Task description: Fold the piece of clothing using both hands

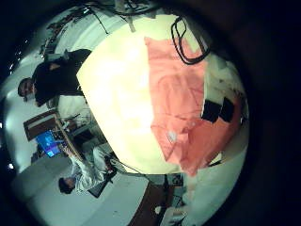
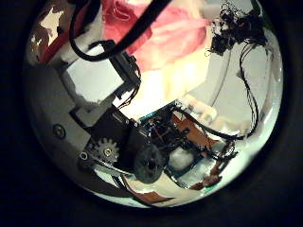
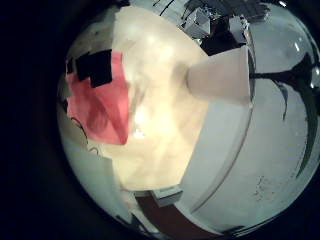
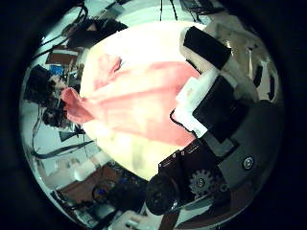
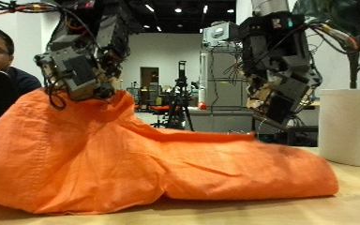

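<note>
Orange garment (image 5: 142, 164) lies bunched on wooden table (image 5: 342, 202), nearest camera; behind it, left hand (image 5: 78, 67) pinches a raised edge; right hand (image 5: 280, 89) hangs above, fingers loose, holding nothing

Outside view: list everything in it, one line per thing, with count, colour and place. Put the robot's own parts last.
Piece of clothing: one, orange, lying on the table, bunched high under the left hand and running flat toward the right hand.
Table: one, light wood-coloured top, under the clothing.
Cylinder: one, white, upright, standing on the table beyond the clothing's flat end, near the right hand.
Left hand: one, black and white, hanging above the raised part of the clothing, its lower parts at the cloth's top edge; whether it grips the cloth cannot be told.
Right hand: one, black and white, hanging over the flat end of the clothing, apart from it; finger pose unclear.
</note>
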### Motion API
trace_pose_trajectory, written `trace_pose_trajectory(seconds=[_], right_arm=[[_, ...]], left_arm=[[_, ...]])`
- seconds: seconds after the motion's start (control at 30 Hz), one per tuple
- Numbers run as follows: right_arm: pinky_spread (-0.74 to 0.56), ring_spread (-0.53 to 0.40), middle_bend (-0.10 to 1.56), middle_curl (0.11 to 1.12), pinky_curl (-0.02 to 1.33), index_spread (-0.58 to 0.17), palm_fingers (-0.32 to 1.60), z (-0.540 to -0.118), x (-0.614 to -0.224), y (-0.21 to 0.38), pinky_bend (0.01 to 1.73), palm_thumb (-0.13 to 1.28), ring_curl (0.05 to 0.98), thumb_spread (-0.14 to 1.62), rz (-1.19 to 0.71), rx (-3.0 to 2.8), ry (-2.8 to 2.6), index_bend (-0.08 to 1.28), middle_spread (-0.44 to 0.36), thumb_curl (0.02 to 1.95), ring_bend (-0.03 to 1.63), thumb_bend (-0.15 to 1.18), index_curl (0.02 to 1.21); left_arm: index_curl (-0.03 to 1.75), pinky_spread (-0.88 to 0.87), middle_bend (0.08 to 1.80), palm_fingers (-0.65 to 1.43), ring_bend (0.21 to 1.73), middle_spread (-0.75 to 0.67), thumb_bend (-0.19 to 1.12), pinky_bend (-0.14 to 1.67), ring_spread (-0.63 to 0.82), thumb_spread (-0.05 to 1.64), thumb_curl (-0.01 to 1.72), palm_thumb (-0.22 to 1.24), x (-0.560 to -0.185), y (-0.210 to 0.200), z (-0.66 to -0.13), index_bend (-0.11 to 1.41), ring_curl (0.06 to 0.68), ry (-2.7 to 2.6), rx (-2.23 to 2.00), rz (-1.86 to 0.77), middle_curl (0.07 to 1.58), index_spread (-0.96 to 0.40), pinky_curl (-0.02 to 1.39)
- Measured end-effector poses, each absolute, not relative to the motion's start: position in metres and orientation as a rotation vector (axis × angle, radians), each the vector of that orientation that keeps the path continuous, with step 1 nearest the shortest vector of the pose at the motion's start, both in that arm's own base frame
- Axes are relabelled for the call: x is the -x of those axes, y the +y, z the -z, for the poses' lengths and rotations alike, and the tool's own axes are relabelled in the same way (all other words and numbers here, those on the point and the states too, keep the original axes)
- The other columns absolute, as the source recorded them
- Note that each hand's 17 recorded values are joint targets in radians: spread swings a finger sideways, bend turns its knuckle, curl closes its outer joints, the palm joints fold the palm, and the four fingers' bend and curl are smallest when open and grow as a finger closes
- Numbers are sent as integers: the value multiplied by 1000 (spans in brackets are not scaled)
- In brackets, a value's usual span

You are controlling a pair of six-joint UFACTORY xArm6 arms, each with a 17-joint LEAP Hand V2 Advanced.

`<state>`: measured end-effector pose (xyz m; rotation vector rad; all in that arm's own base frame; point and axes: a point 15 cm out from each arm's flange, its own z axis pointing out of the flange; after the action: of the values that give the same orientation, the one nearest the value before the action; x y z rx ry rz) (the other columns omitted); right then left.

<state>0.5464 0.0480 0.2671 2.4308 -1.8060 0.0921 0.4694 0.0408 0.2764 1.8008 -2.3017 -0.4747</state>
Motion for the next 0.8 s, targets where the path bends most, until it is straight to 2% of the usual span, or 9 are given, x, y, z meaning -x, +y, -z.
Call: trace_pose_trajectory(seconds=[0.13,0.23,0.27,0.33,0.43,0.57,0.63,0.7,0.8], right_arm=[[-305,-243,1194,863,883,-296,1034,-241,-575,62,1143,989,737,1335,-31,-2438,-1837,964,-168,567,1313,-25,908],[-303,-246,1188,868,898,-301,1024,-222,-586,70,1143,907,742,1382,-9,-2444,-1871,960,-176,518,1313,-25,912],[-305,-247,1184,871,903,-302,1021,-221,-595,71,1139,879,744,1402,-36,-2458,-1891,958,-178,498,1314,-20,914],[-309,-248,1179,873,907,-306,1015,-220,-606,75,1137,855,746,1418,-68,-2483,-1924,950,-180,478,1317,-19,913],[-315,-251,1173,878,915,-310,1005,-220,-609,74,1129,835,751,1443,-65,-2485,-1950,948,-186,443,1316,-10,915],[-325,-252,1171,878,920,-317,986,-232,-610,70,1123,812,757,1470,-85,-2494,-1956,890,-190,406,1319,-8,895],[-336,-256,1168,875,916,-323,969,-243,-609,66,1124,804,758,1480,-101,-2497,-1966,821,-190,387,1320,-7,874],[-365,-256,1149,848,890,-327,939,-263,-605,49,1102,783,737,1493,-126,-2487,-1990,684,-181,363,1308,-9,837],[-426,-260,1101,816,843,-337,881,-269,-582,32,1040,770,704,1506,-75,-2460,-1964,573,-172,340,1275,-6,808]], left_arm=[[1353,-616,1067,968,1297,-507,-75,1130,-451,988,573,565,-489,61,-244,285,502,-2255,-1831,464,861,-773,546],[1306,-608,1040,629,1154,-501,-76,983,-462,1049,482,402,-501,68,-222,257,481,-2206,-1826,400,847,-748,527],[1288,-581,995,473,1115,-482,-71,949,-429,1057,458,356,-505,69,-215,240,485,-2187,-1820,361,843,-726,530],[1247,-501,824,234,1054,-413,-57,869,-334,1073,418,289,-509,66,-206,194,449,-2152,-1816,287,789,-663,504],[1169,-341,638,71,996,-277,-40,788,-192,1084,379,239,-523,63,-197,150,403,-2101,-1852,136,706,-533,472],[1036,-70,461,-60,895,-58,-29,710,16,1086,346,210,-534,72,-193,135,349,-2063,-1891,23,596,-322,433],[953,81,391,-107,832,51,-26,679,123,1085,335,206,-536,80,-197,119,320,-2066,-1902,-10,543,-211,411],[875,204,345,-106,793,129,-26,634,207,1086,325,202,-533,87,-206,118,299,-2065,-1903,-26,504,-117,386],[784,310,310,-87,745,193,-24,589,284,1081,315,199,-524,89,-224,122,277,-2057,-1880,-65,469,-27,361]])
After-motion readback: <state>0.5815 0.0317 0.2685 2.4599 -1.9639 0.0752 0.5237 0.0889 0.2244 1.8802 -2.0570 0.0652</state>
